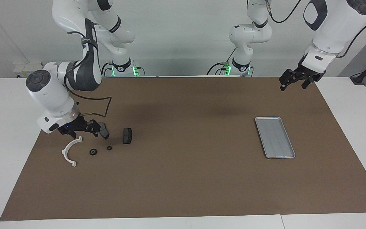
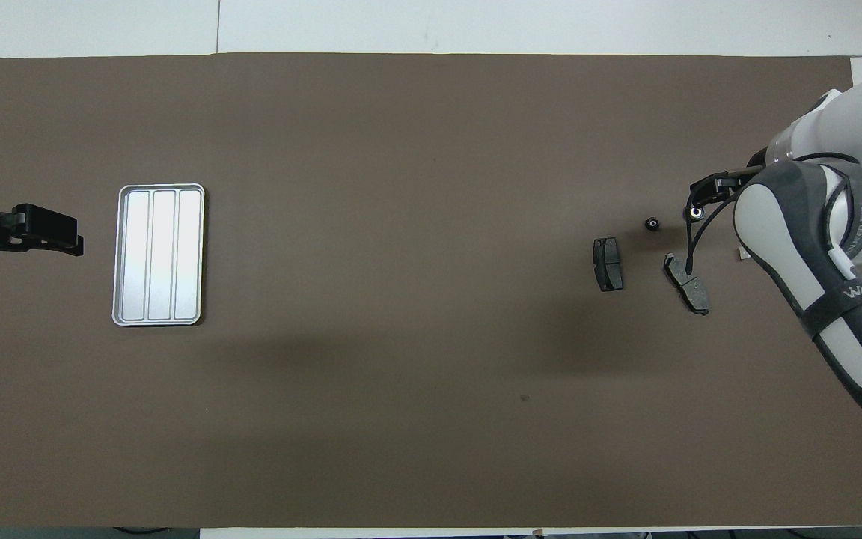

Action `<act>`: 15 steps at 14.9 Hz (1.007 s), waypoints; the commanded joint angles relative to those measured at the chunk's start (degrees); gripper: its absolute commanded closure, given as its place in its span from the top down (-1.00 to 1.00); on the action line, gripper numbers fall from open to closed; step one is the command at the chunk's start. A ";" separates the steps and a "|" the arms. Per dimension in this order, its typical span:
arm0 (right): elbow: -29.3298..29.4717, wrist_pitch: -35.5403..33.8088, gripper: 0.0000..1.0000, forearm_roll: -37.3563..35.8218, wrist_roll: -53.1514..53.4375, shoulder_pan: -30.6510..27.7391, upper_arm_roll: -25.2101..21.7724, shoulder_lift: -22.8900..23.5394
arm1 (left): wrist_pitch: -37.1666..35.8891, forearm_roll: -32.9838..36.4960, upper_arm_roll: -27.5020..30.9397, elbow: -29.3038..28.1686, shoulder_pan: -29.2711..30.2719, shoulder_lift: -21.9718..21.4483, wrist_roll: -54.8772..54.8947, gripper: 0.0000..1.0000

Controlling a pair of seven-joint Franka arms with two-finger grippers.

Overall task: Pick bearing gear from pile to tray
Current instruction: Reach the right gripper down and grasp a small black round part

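The pile lies toward the right arm's end of the mat. In it are two small black round bearing pieces, the larger one [image 1: 93,152] [image 2: 694,213] and the smaller one [image 1: 109,148] [image 2: 652,223]. A white arc bracket [image 1: 69,152] and two dark brake pads [image 1: 127,135] [image 1: 104,131] lie with them. My right gripper [image 1: 84,133] [image 2: 702,196] hangs open, low over the pile between the bracket and the nearer brake pad, holding nothing. The silver tray [image 1: 267,118] [image 2: 160,186] lies bare toward the left arm's end. My left gripper [image 1: 292,86] [image 2: 64,238] waits open and raised beside the tray.
A brown mat [image 1: 183,178] covers the table, with white table surface [image 1: 8,133] around it. In the overhead view the right arm's body hides most of the arc bracket. The brake pads [image 2: 608,263] [image 2: 689,283] lie nearer to the robots than the round pieces.
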 commanded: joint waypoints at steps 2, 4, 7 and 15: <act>-1.62 2.88 1.00 -1.29 -0.84 -0.82 0.41 0.38 | 0.03 0.66 -0.07 -0.42 0.18 -0.62 0.15 1.00; -1.80 4.46 1.00 -1.47 -0.84 -0.91 0.41 1.51 | 0.03 0.66 -0.07 -0.42 0.18 -0.62 0.15 1.00; -1.71 6.84 1.00 -2.35 -0.92 -1.17 0.41 3.36 | 0.03 0.66 -0.07 -0.42 0.18 -0.62 0.15 1.00; -1.71 10.89 1.00 -2.35 -0.84 -1.52 0.50 7.41 | 0.03 0.66 -0.07 -0.42 0.18 -0.62 0.15 1.00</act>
